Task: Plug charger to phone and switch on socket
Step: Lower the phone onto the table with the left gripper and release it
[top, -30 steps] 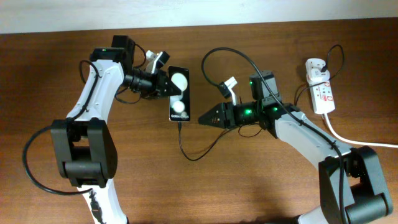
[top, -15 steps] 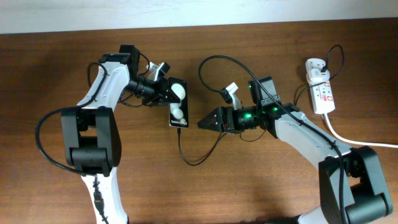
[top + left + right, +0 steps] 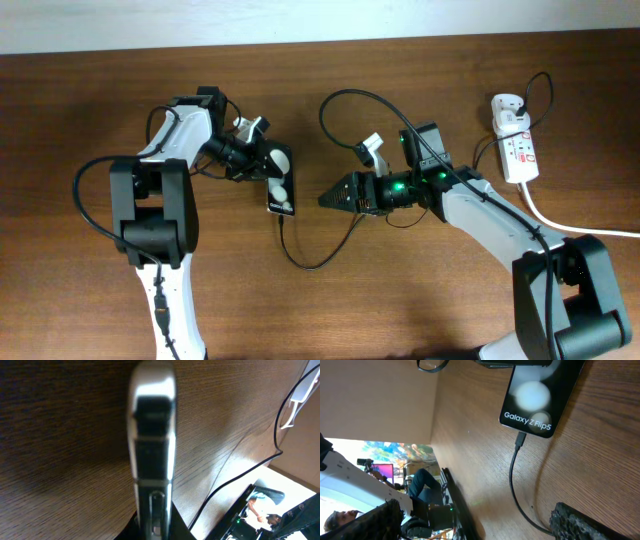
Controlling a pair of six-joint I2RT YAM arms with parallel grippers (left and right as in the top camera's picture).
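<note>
Overhead view: the left gripper is closed on the upper end of the phone, which is held near the middle of the counter. The right gripper stands spread wide and empty just beside the phone's right edge. The charger runs from the phone's lower end in a slack loop, passes under the right arm, and arcs back to the socket, which lies well apart at the right edge of the counter. Left wrist view: the phone is seen edge-on, centred ahead of the camera, with the cable trailing off to the right. Right wrist view: the plug tip appears seated in the phone below the white lettering, and nothing is held between the open fingers. Plugging is judged complete; the switch is judged not yet pressed. If the phone is lifted or dragged further, the plug could be pulled out by cable tension. If the right arm is swung toward the socket, the cable lying under it could be snagged and the phone jerked. Counted: two grippers, one phone, one charger, one socket, one thick white cord.
</note>
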